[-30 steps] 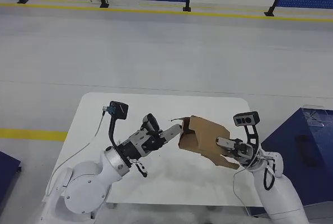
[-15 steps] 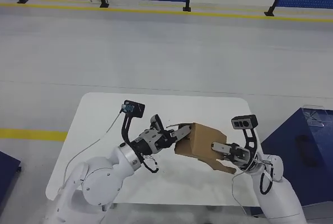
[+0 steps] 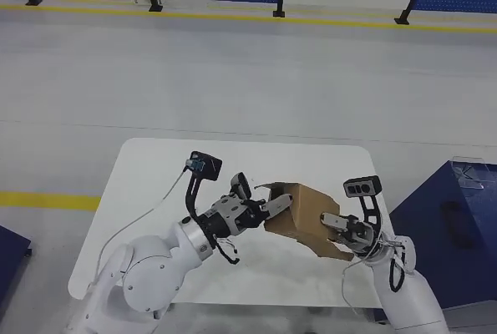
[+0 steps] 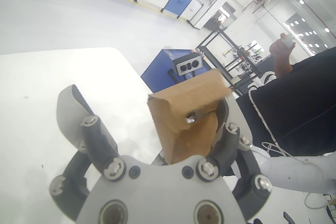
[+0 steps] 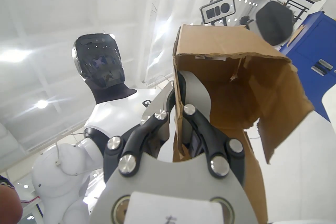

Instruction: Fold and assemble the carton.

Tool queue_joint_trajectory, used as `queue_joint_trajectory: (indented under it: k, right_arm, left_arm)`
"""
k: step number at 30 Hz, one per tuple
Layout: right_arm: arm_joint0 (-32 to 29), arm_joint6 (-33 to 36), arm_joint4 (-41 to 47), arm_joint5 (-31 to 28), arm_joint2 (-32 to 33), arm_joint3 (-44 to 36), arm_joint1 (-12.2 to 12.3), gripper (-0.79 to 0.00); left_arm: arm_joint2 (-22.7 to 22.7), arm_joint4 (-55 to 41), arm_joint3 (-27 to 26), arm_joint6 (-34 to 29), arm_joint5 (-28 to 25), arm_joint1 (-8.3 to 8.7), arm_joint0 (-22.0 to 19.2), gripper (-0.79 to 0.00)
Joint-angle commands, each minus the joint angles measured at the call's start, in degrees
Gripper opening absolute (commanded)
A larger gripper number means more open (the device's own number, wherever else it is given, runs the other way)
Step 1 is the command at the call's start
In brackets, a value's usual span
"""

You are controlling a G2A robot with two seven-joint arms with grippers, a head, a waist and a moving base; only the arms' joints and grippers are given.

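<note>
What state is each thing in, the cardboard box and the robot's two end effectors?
carton: partly formed, one end open, flaps not folded in.
left end effector: open, fingers spread around a carton corner.
right end effector: shut on a carton wall.

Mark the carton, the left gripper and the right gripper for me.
carton (image 3: 311, 209), top view, on its upper brown panel.
left gripper (image 3: 261, 195), top view, midway between its spread fingers.
right gripper (image 5: 179, 93), right wrist view, midway between the fingers pinching the carton wall.
</note>
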Motion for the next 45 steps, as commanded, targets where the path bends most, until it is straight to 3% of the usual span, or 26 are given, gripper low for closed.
queue_joint_trajectory:
  k: [1,9,16,19,24,34,45]
  right_arm:
    - [0.78,0.89,4.04,3.27,-0.77,2.90,-0.23,-0.785]
    - [3.05,2.10,13.98,22.71,-4.41,7.11,-0.82,-0.785]
    - [2.83,2.19,15.17,35.54,-7.15,7.56,-0.87,-0.785]
    - [2.65,2.55,15.37,38.05,-7.26,7.53,-0.81,-0.785]
    - [2.14,3.68,14.66,41.20,-6.87,7.16,-0.52,-0.785]
    - [1.50,4.31,13.00,41.45,-6.85,6.56,-0.04,-0.785]
    - [1.58,4.44,12.44,41.33,-6.80,5.55,0.36,-0.785]
  left_arm:
    - [-2.40,-1.57,-2.32,0.89,-1.37,0.24,1.58,0.000]
    - [-10.06,-2.29,-4.92,1.43,-2.92,1.17,6.97,0.000]
    - [-11.53,3.57,-2.92,3.28,-3.69,1.43,6.06,0.000]
    - [-11.04,9.94,-2.50,1.95,-3.00,1.66,5.35,0.000]
    - [-8.04,14.55,-1.43,-5.91,-5.01,1.97,3.54,0.000]
    - [-4.96,6.11,-0.56,-16.33,-5.99,1.88,0.28,0.000]
    - [-2.61,1.93,-0.03,-17.97,-5.92,1.80,-0.90,0.000]
